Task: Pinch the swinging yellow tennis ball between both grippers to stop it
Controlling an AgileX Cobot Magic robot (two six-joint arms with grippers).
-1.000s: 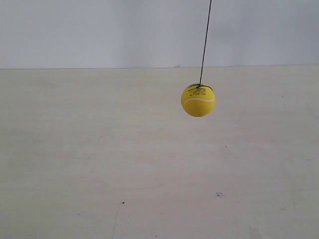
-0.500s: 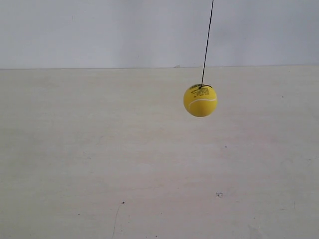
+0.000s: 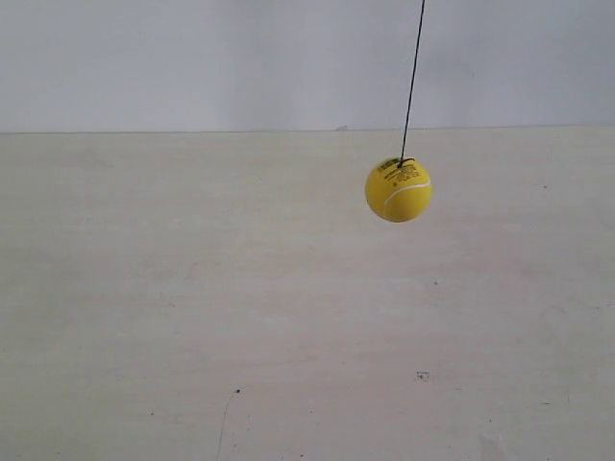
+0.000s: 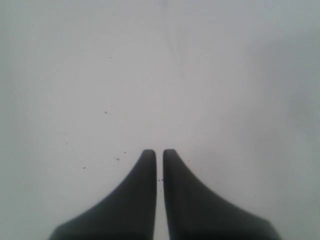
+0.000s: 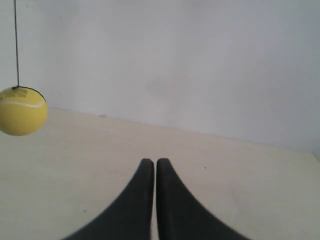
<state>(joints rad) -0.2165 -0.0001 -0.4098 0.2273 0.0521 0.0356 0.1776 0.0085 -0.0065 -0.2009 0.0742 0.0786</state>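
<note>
Almost closed, empty: left end effector (image 4: 159, 152), tilted upward; right end effector (image 5: 154, 161), level, well apart from yellow tennis ball (image 5: 21, 111).

The tennis ball (image 3: 399, 190) is coloured bright yellow, white-seamed and printed in black; the string (image 3: 413, 77) is seen dark; the table (image 3: 192, 307) is coloured pale beige.

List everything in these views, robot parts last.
yellow tennis ball: one, yellow, hanging clear above the table, touching neither pincer
string: one, thin and dark, from the ball's top up out of frame
table: one, pale beige, beneath the ball
wall: one, whitish grey, behind the table
left pincer: one, black, jaws closed, ball absent from its view
right pincer: one, black, jaws closed, above the table, apart from the ball
</note>
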